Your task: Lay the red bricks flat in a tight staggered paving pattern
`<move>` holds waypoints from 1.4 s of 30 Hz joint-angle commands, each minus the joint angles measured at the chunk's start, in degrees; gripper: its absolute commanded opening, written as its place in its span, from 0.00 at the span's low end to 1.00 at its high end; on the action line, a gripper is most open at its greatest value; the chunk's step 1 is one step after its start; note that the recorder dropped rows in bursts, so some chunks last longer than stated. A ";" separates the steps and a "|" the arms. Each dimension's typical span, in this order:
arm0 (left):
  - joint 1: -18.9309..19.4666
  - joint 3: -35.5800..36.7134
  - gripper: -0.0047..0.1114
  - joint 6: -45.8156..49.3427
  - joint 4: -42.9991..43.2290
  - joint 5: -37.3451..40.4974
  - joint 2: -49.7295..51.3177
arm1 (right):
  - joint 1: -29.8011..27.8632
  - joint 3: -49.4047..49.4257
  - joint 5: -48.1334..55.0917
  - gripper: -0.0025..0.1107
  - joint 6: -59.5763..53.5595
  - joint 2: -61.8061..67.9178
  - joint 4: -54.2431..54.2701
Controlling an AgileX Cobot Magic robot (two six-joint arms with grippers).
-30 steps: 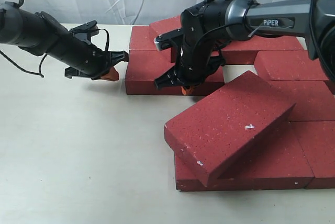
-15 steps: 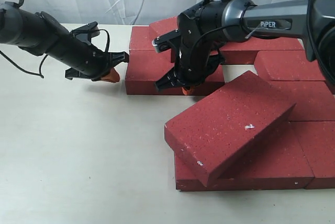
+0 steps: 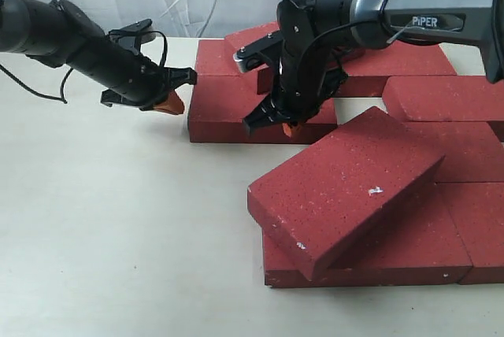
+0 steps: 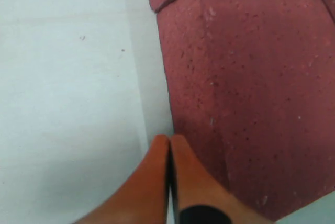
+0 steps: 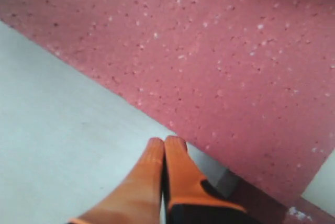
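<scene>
Several red bricks lie at the right of the table. One brick (image 3: 260, 112) lies flat at the front of the back group. A tilted brick (image 3: 346, 183) with a small white chip leans on a flat brick (image 3: 394, 262) beneath it. My left gripper (image 3: 169, 103) is shut and empty, its orange tips just left of the flat brick's left end (image 4: 246, 93); the tips (image 4: 168, 140) sit by the brick's edge. My right gripper (image 3: 290, 127) is shut and empty at that brick's front edge, and it (image 5: 165, 143) points at a speckled brick face (image 5: 225, 62).
More red bricks line the back (image 3: 394, 65) and the right side (image 3: 472, 152). A small bare gap (image 3: 358, 106) shows between them. The pale table (image 3: 118, 219) is bare at the left and front. A white curtain hangs behind.
Both grippers have lifted slightly; the right arm has shifted a little to the right. The bricks have not moved.
</scene>
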 commanded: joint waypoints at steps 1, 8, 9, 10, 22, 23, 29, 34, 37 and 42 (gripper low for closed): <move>-0.15 -0.14 0.04 -0.13 0.46 3.10 0.75 | -0.25 -0.08 0.16 0.02 1.81 2.54 -8.69; -2.50 -0.14 0.04 -0.13 0.46 1.15 0.75 | -0.05 -0.08 2.59 0.02 5.24 2.45 -9.21; -2.90 -0.14 0.04 -0.13 0.46 0.43 0.75 | -0.05 -0.08 2.62 0.02 4.59 2.22 -7.36; -3.37 -0.14 0.04 -0.13 0.46 -0.70 0.75 | -0.05 -0.08 2.62 0.02 3.56 1.98 -5.08; -4.46 -0.14 0.04 -0.13 0.56 -7.10 0.75 | -4.74 -0.08 0.54 0.02 0.14 -7.43 1.88; -4.70 -0.14 0.04 -0.13 0.45 -7.46 0.75 | -6.03 -0.08 0.30 0.02 0.23 -7.84 2.28; -5.65 -0.14 0.04 -0.13 -1.05 -8.30 0.75 | -13.70 -0.08 0.18 0.02 0.52 -8.08 6.48; -6.98 -0.14 0.04 -0.13 -2.43 -8.31 0.75 | -18.14 -0.08 -0.51 0.02 0.41 -8.08 12.32; -7.89 -0.27 0.04 -0.13 -3.13 -9.27 0.75 | -19.43 -0.08 -1.09 0.02 0.00 -8.08 13.63; -9.21 -2.40 0.04 -0.13 -4.62 -8.55 2.28 | -19.54 -0.08 -1.23 0.02 -0.61 -8.08 14.08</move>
